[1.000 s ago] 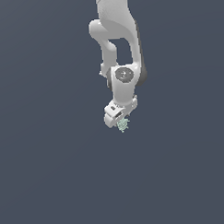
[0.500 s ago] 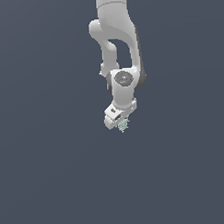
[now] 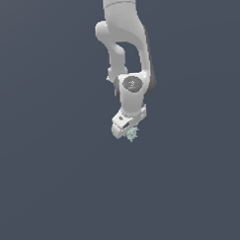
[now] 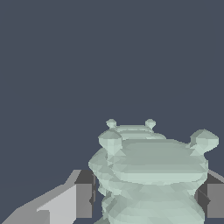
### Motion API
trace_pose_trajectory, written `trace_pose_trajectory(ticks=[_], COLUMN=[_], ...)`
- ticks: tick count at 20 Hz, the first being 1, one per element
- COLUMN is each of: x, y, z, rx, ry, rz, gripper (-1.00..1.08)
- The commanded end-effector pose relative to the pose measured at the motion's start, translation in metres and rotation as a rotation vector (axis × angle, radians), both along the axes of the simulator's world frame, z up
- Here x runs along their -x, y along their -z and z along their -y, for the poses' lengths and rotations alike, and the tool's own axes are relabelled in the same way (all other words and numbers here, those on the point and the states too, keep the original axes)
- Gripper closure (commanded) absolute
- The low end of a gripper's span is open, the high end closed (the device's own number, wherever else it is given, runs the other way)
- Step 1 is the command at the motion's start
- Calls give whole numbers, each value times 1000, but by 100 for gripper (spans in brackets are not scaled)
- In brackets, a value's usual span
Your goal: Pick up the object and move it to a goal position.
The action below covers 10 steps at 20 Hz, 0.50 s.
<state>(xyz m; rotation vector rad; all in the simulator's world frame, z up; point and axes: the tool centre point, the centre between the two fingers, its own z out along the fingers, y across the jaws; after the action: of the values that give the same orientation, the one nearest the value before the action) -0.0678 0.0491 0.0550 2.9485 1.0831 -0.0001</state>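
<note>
The object (image 3: 131,134) is a tiny pale mint-green knobbly lump at the tip of the white arm, in the middle of the exterior view. My gripper (image 3: 130,133) is shut on it, hanging down from the arm's wrist. In the wrist view the object (image 4: 151,170) fills the space between my two fingers (image 4: 78,199), with rounded knobs sticking out of its ridged body. Both finger pads press against its sides.
Around the arm (image 3: 126,52) there is only a plain dark blue-grey background in both views. No table surface, edge or other item shows.
The arm and the held object have shifted very slightly; the grip is unchanged.
</note>
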Motion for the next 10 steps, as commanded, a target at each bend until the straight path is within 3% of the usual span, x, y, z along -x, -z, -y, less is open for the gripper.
trace_pose_trajectory(ticks=[1, 10], x=[0, 1], y=[-3, -44], z=[0, 5], rx=[0, 0], ry=[0, 0], rz=[1, 1], gripper=[108, 108])
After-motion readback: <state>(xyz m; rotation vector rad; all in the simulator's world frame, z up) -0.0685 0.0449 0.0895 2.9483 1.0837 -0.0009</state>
